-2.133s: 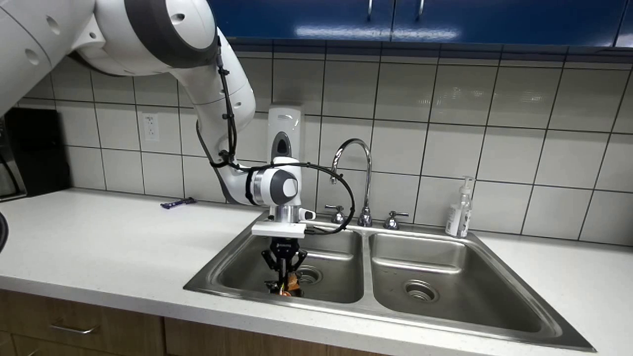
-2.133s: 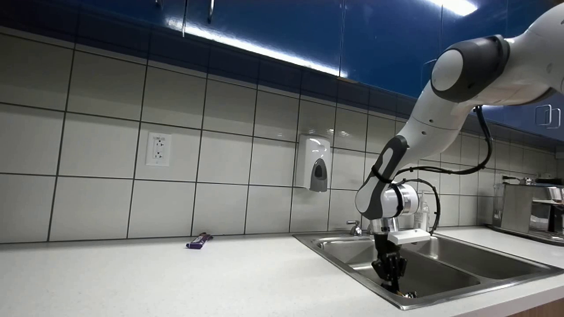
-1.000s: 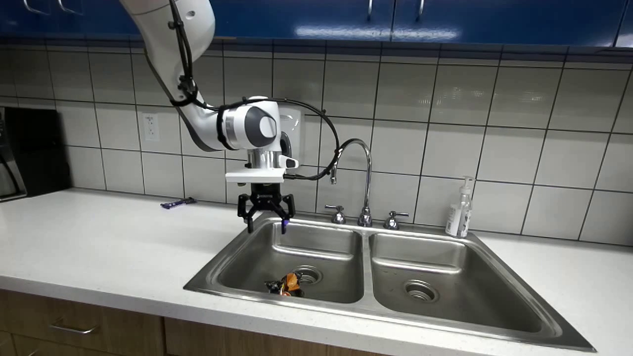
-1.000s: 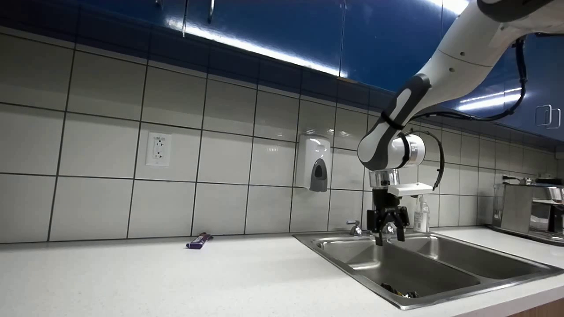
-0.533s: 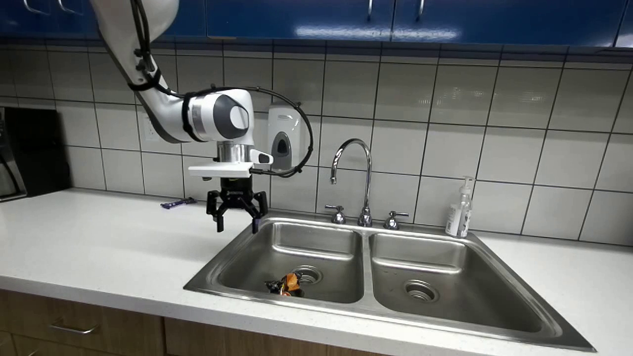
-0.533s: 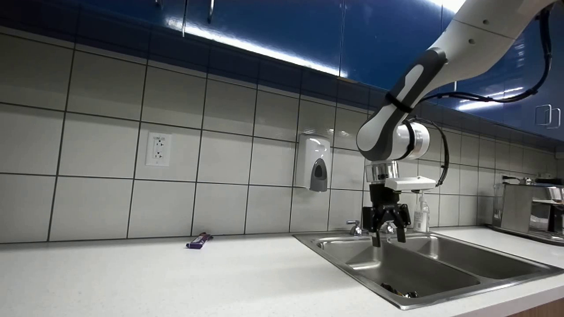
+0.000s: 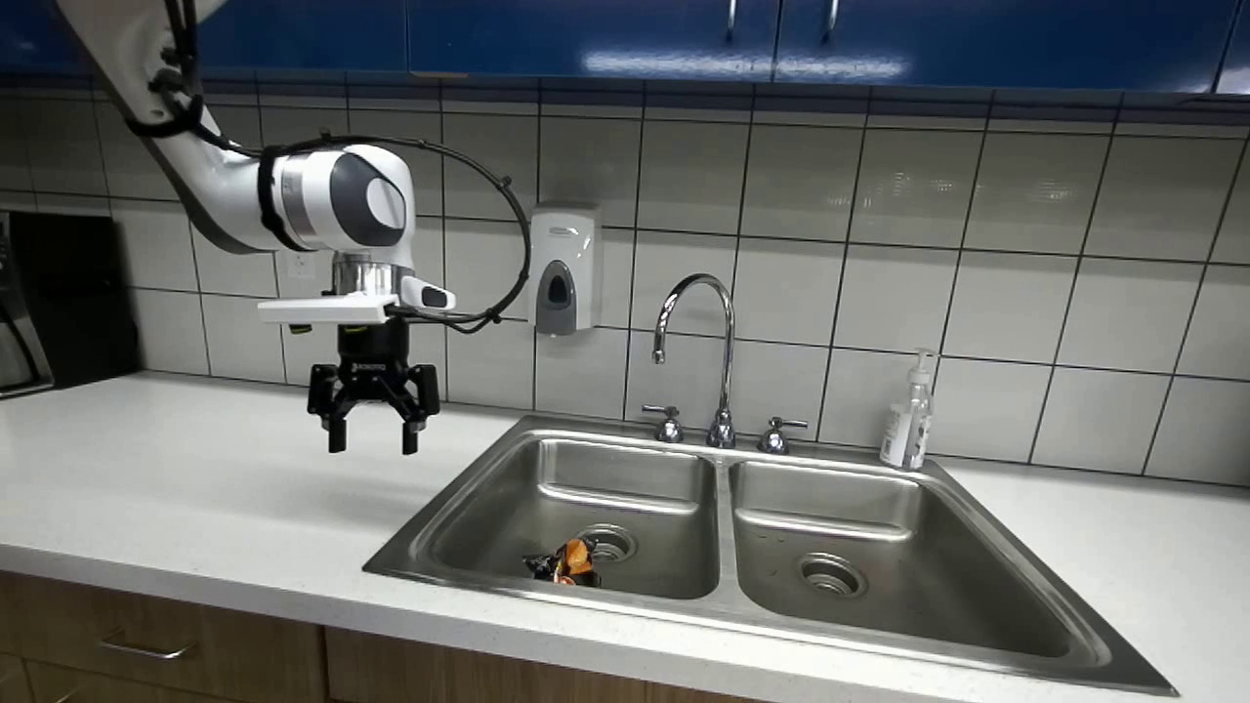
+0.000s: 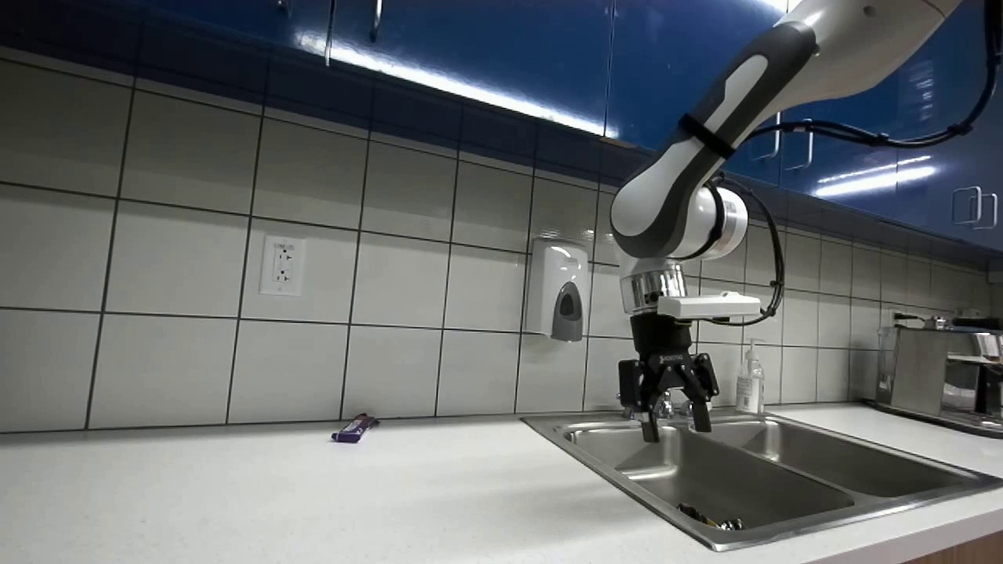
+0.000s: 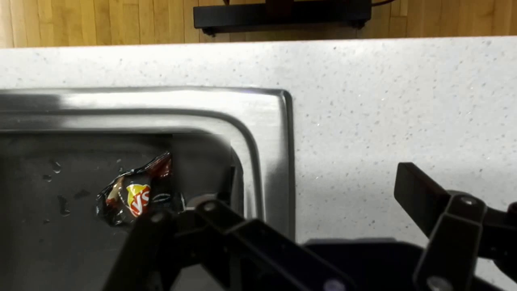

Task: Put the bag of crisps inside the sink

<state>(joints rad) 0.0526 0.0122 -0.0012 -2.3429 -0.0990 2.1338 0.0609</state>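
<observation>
The bag (image 7: 571, 562) lies crumpled on the bottom of the sink (image 7: 724, 547), in the basin (image 7: 493, 537) nearer the pincer (image 7: 373, 444), just beside the drain (image 7: 609, 543) and close to the basin's front side. In an exterior view it shows black and orange; in the wrist view it carries a red and yellow logo (image 9: 138, 199), and the pincer hides one edge of it. The pincer itself is well clear of it, pointing straight down above the tabletop (image 7: 225, 478) beside the sink's edge, its fingers (image 9: 422, 198) spread wide and holding nothing. The arm (image 7: 210, 186) slants down from the upper part of both exterior views. Behind the basins stands the tap (image 7: 727, 376) between two handles (image 7: 668, 428), and a pump bottle (image 7: 906, 420) stands near the sink's back corner. A white dispenser (image 7: 566, 273) is fixed to the tiled wall (image 7: 1035, 303). In an exterior view a purple packet (image 8: 356, 428) lies on the tabletop near that wall, with a socket (image 8: 282, 266) higher up. A steel machine (image 8: 921, 368) stands beyond the sink. Blue cupboards (image 7: 586, 39) run overhead and wooden drawers (image 7: 229, 625) sit below. In the wrist view a black base (image 9: 282, 16) stands on the floorboards (image 9: 101, 24).
</observation>
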